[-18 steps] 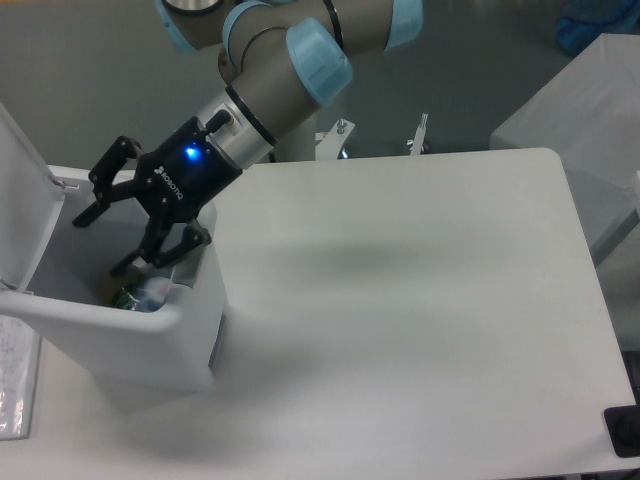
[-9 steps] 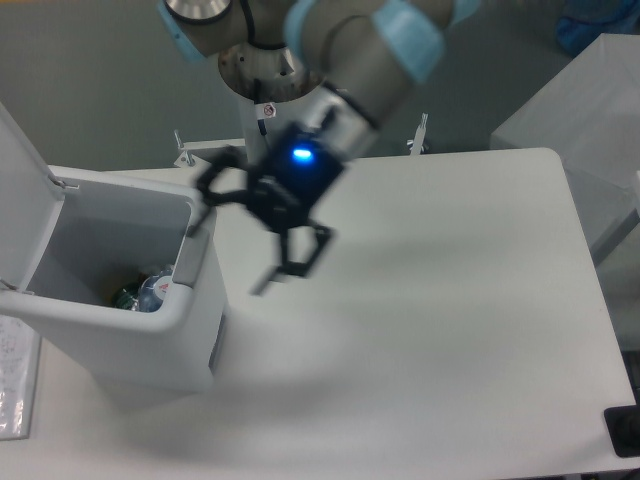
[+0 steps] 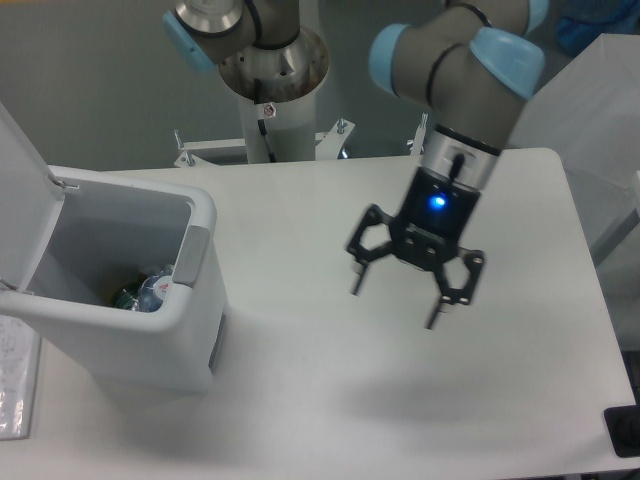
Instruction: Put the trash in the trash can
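Observation:
The trash can (image 3: pixel 195 262) is a white boxy bin at the table's left, its lid swung up and back. Inside, at the bottom right, lies the trash (image 3: pixel 145 291): a bluish see-through bottle with a green-marked clear piece beside it. My gripper (image 3: pixel 394 308) hangs above the middle right of the table, far from the bin. Its black fingers (image 3: pixel 357 281) are spread wide and hold nothing.
The white table (image 3: pixel 300 400) carries the bin on its left. A sheet in a clear sleeve (image 3: pixel 15 385) lies at the far left edge. A small black object (image 3: pixel 625 432) sits at the lower right corner. The arm's base column (image 3: pixel 270 100) stands behind the table.
My gripper has swung from over the bin's opening, across its right rim, to above the table's middle right, open throughout. The trash stays in the bin.

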